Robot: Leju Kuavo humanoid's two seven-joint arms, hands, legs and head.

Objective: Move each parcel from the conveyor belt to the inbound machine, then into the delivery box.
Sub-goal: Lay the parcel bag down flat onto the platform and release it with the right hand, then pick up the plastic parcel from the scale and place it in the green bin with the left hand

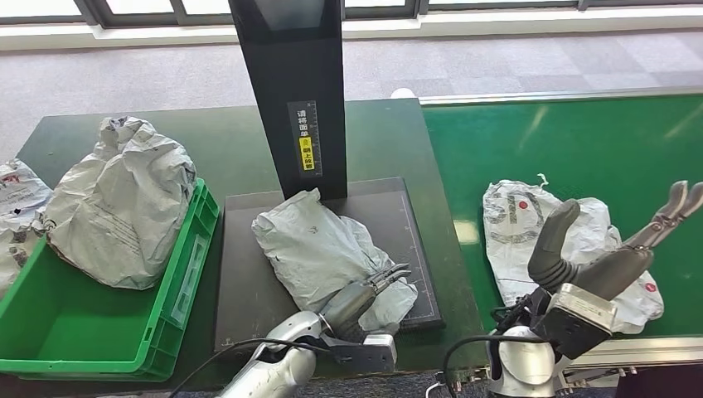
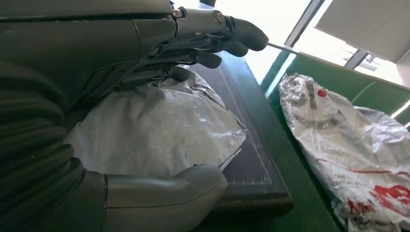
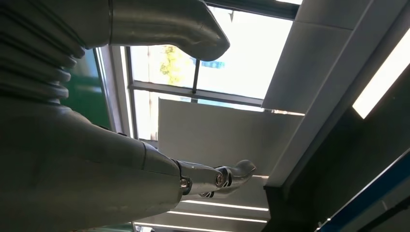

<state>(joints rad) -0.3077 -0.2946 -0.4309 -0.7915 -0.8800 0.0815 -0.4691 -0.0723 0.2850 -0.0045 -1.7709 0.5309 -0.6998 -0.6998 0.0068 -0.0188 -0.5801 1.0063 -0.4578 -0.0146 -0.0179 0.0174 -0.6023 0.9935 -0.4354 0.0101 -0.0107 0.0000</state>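
A grey parcel [image 1: 327, 253] lay crumpled on the black scanning plate [image 1: 414, 249] of the inbound machine, at the foot of its dark upright column [image 1: 294, 91]. The robot's left hand [image 1: 365, 297] rested on the parcel's near corner, fingers [image 2: 212, 38] pressed together over the top of the bag and thumb [image 2: 188, 186] below its edge; whether the bag was actually gripped could not be told. To the right, a white parcel with red print [image 1: 518, 224] sat on the green conveyor belt [image 1: 580, 141]. The right hand [image 1: 618, 249] hovered above it, holding nothing, thumb raised and fingers [image 1: 676, 207] stretched out and apart from the thumb. At left, the green delivery box [image 1: 99, 332] held a large grey bag [image 1: 124, 207] propped against its far wall, with another white bag [image 1: 16, 199] at the picture's left edge.
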